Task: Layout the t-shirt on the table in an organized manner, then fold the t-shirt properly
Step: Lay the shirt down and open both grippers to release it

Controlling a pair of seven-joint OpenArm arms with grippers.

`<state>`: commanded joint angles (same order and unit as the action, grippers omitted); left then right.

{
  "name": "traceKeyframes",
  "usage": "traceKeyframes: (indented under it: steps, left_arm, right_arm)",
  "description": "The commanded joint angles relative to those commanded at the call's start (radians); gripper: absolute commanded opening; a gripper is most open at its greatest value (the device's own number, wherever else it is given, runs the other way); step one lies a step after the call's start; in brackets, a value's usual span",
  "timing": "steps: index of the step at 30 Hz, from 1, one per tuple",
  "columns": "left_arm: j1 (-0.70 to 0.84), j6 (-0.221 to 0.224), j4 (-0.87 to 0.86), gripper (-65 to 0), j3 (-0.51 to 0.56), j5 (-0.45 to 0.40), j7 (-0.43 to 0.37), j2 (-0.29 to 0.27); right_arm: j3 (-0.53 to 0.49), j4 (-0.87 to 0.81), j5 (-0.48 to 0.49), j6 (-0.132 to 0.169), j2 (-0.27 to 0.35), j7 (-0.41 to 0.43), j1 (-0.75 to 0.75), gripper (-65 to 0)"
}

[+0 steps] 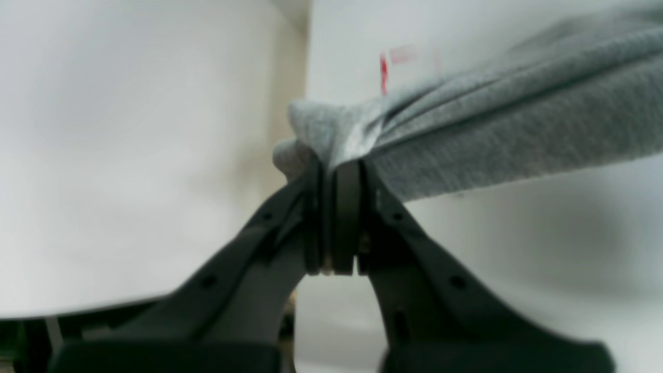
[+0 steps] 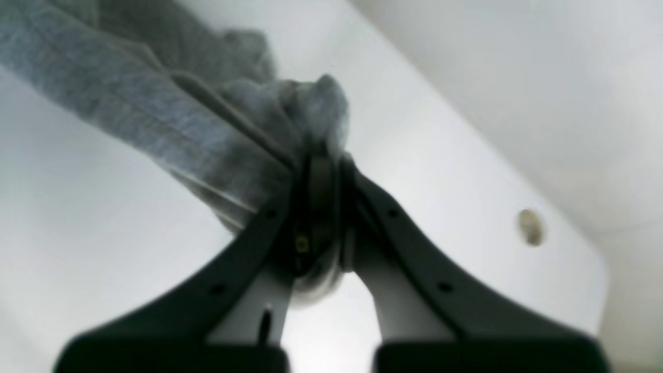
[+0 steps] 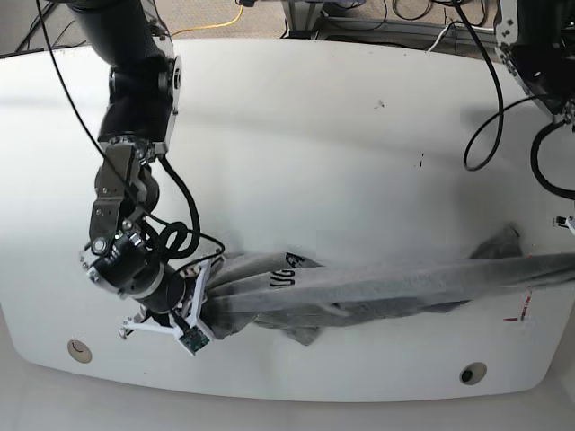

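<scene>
Wrist views show both black grippers clamped on bunched heather-grey knit: the left gripper (image 1: 336, 171) and the right gripper (image 2: 321, 160) each pinch the t-shirt (image 3: 377, 289). It stretches rope-like along the near edge of the glossy white table (image 3: 296, 135), past 2 round holes.

The t-shirt (image 3: 359, 289) stretches across the near part of the desk (image 3: 296, 135), between the right tool (image 3: 208, 301) at base-view left and the right edge.
</scene>
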<state>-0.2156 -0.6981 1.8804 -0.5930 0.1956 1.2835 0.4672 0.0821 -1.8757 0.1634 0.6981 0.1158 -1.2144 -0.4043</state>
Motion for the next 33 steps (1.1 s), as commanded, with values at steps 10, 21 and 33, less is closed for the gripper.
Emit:
traceKeyframes:
  steps: [10,21,33]
  left_arm:
    - [0.255,0.0,0.0,-65.0,-0.009,0.0,-0.003,-0.003]
    - [0.443,0.0,0.0,-64.7,-0.114,0.0,-0.005,-0.032]
    - [0.603,0.0,-0.002,-64.6,-0.115,0.0,-0.006,-0.04]
  right_arm:
    - [0.008,-0.106,-0.002,0.0,-0.006,-0.002,0.244,-65.0]
    - [0.008,-0.135,-0.003,0.0,-0.003,-0.029,0.446,-65.0]
    - [0.006,-0.135,-0.002,0.0,-0.006,-0.029,0.598,-65.0]
